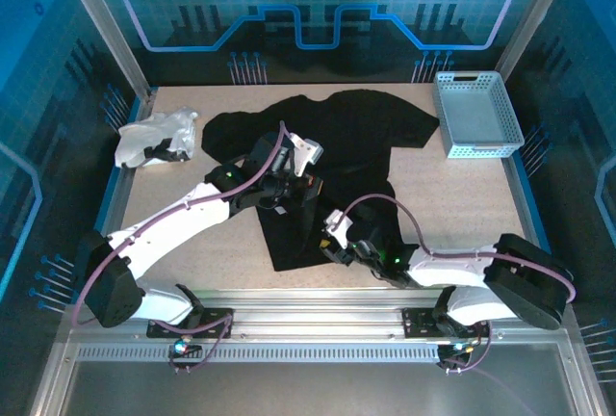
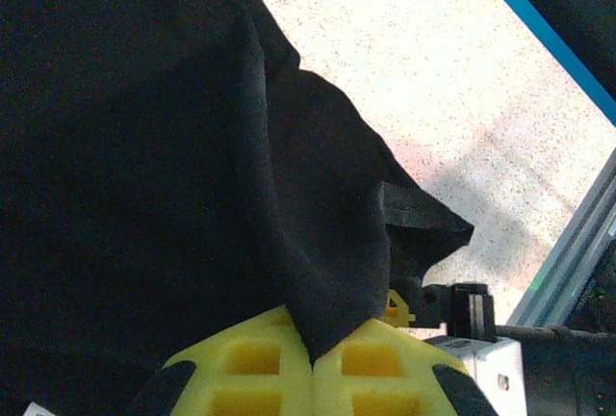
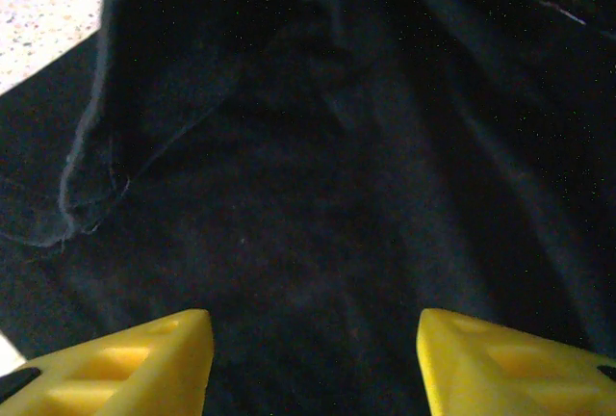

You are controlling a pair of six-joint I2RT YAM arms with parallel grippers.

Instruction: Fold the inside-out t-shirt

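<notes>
1 table [image 1: 481, 209] | 1 black t-shirt [image 1: 356, 132] lying mid-table, near hem rumpled | 1 grey basket [image 1: 478, 153] far right | 1 clear plastic bag far left | 2 grippers: left gripper [image 2: 313, 358] pinching a black t-shirt fold; right gripper [image 3: 316, 358] fingers spread over the black t-shirt

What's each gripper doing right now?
Left gripper: closed, pinching a fold of the black t-shirt.
Right gripper: open, holding nothing.

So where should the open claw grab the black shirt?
Probably the cloth hanging from the left gripper, at a slant from the near right. The black t-shirt hangs in folds there, so its edge gives a bite, and the right gripper hangs open beside it.
</notes>
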